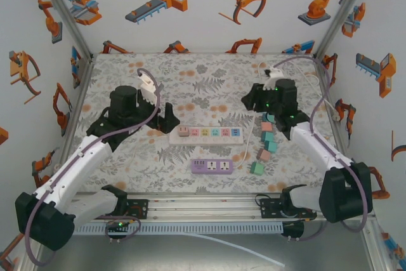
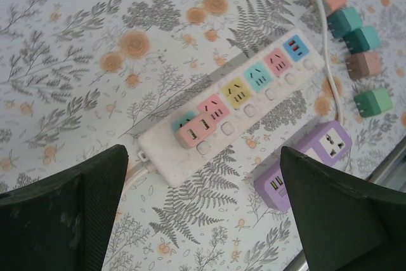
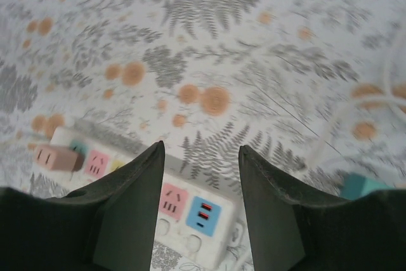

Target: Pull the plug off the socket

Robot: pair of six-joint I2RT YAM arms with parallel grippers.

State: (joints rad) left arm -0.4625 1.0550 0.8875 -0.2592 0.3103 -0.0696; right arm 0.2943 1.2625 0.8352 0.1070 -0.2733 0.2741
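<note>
A white power strip with coloured sockets lies across the middle of the table. A pink plug sits in its left-end socket. The same pink plug shows on the strip in the left wrist view, and as a pink plug at the strip's far end in the right wrist view. My left gripper hovers open just left of the strip, nothing between its fingers. My right gripper hangs open above the strip's right end, over the blue USB socket.
A purple power strip lies nearer the front edge. A row of coloured adapter blocks runs down the right side, beside the white cable. Metal rail along the front; printed walls surround the table.
</note>
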